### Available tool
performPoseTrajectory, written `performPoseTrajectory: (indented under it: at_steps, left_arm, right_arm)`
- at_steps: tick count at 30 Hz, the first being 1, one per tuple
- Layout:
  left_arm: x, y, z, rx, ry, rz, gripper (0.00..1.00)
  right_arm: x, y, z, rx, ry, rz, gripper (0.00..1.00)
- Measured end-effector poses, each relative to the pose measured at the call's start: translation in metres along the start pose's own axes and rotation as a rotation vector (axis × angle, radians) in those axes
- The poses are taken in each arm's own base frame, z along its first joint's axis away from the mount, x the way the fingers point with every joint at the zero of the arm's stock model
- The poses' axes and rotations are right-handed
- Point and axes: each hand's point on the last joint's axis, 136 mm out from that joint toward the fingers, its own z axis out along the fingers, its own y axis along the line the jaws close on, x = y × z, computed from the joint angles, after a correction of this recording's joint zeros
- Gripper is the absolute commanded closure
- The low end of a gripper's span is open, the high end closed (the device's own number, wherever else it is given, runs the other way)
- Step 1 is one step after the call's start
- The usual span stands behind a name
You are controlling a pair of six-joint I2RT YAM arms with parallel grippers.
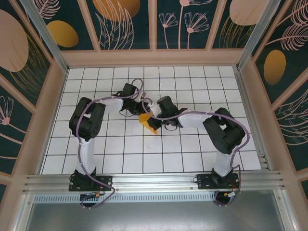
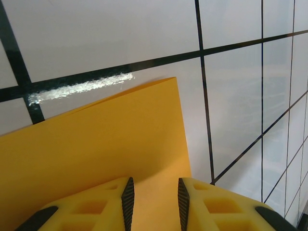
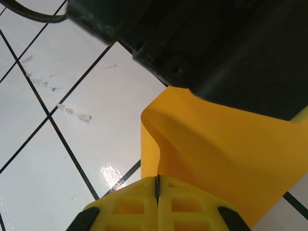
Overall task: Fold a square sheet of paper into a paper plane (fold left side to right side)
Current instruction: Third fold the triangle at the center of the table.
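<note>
The square sheet of paper (image 1: pixel 147 121) is orange-yellow and lies bent at the middle of the tiled floor, between both arms. It has no paper plane shape here. My right gripper (image 3: pixel 157 179) is shut on an edge of the sheet (image 3: pixel 216 154), which curls up from the floor into the seam between the jaws. My left gripper (image 2: pixel 155 185) hovers over a flat part of the sheet (image 2: pixel 106 139) with a gap between its pads and nothing pinched. From above, the left gripper (image 1: pixel 143 107) and right gripper (image 1: pixel 153 112) meet over the paper.
The left arm's dark body (image 3: pixel 231 48) hangs close over the paper in the right wrist view. White tiled floor (image 1: pixel 192 154) spreads all round. Patterned walls (image 1: pixel 154 24) and a metal rail (image 1: pixel 154 180) at the near edge bound it.
</note>
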Motion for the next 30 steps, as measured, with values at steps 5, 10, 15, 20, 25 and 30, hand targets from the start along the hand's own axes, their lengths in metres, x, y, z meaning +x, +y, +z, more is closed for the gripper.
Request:
performPoseTrajectory:
  at_steps: [5, 10, 15, 20, 25, 30]
  left_arm:
    - [0.000, 0.000, 0.000, -0.001, 0.000, 0.000, 0.68]
    - [0.000, 0.000, 0.000, -0.005, 0.001, -0.001, 0.68]
    - [0.000, 0.001, 0.001, -0.006, 0.003, -0.002, 0.68]
    - [0.000, 0.001, 0.000, -0.006, 0.002, -0.002, 0.68]
    - [0.000, 0.001, 0.001, -0.010, 0.002, -0.001, 0.68]
    - [0.000, 0.001, 0.001, -0.011, 0.002, -0.001, 0.68]
  right_arm:
    - [0.001, -0.006, 0.000, 0.006, 0.000, 0.029, 1.00]
    - [0.005, -0.013, 0.002, 0.012, 0.007, 0.061, 1.00]
    - [0.011, -0.019, 0.006, 0.019, 0.024, 0.093, 1.00]
    - [0.012, -0.025, 0.005, 0.029, 0.022, 0.116, 1.00]
    - [0.015, -0.032, 0.007, 0.043, 0.029, 0.138, 1.00]
    - [0.015, -0.034, 0.010, 0.045, 0.033, 0.142, 1.00]
